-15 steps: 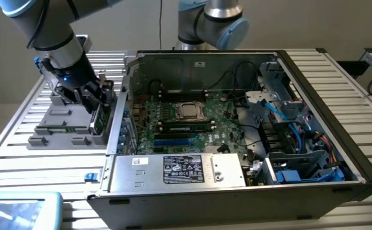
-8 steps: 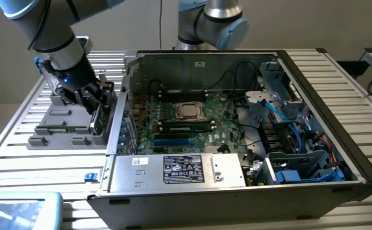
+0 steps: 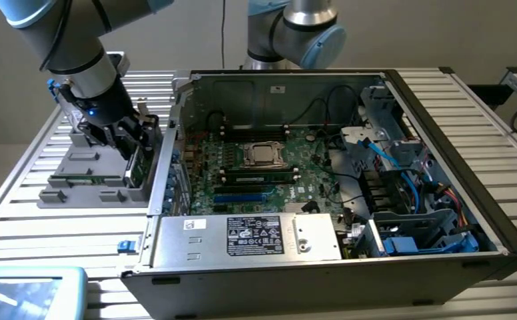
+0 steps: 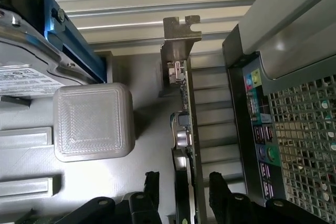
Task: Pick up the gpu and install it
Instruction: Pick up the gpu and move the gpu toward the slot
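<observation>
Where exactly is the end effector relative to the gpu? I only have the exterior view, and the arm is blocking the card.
Observer: In the wrist view the end effector is open and straddles the gpu, with one finger on each side of the card.
Operator: Are the fingers touching it?
Observer: Not that I can see. A strip of grey holder shows between the card and the fingers.
Operator: How is the card sitting?
Observer: It stands on edge in the holder, and its silver end bracket is at the end away from the fingers.
</observation>
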You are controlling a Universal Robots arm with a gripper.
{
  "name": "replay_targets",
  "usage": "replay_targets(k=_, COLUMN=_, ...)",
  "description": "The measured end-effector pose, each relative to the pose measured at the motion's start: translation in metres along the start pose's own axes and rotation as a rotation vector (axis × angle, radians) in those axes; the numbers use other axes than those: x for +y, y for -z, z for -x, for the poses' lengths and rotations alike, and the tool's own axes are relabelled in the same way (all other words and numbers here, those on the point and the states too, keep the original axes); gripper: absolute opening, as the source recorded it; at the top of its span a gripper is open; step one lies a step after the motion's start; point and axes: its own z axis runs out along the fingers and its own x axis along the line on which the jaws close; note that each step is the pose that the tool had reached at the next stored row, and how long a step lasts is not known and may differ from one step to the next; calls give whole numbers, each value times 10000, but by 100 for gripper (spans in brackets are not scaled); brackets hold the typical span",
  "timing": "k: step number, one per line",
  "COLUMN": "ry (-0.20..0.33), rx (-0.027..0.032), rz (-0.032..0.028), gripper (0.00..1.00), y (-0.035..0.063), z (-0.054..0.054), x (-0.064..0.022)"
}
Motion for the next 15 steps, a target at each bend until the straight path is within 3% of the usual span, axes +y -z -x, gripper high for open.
replay_targets(k=4, ry=251, rx=34, rz=20, gripper=52, y=-1, z=0, x=0)
replay_targets(k=11, ry=278, rx=38, rz=22, gripper=52, y=-8, z=0, x=-1)
replay_targets(k=13, ry=286, rx=38, rz=23, gripper=49, y=-10, z=0, x=-1)
replay_targets(k=15, ry=302, rx=24, rz=25, gripper=37, y=-13, z=0, x=-2)
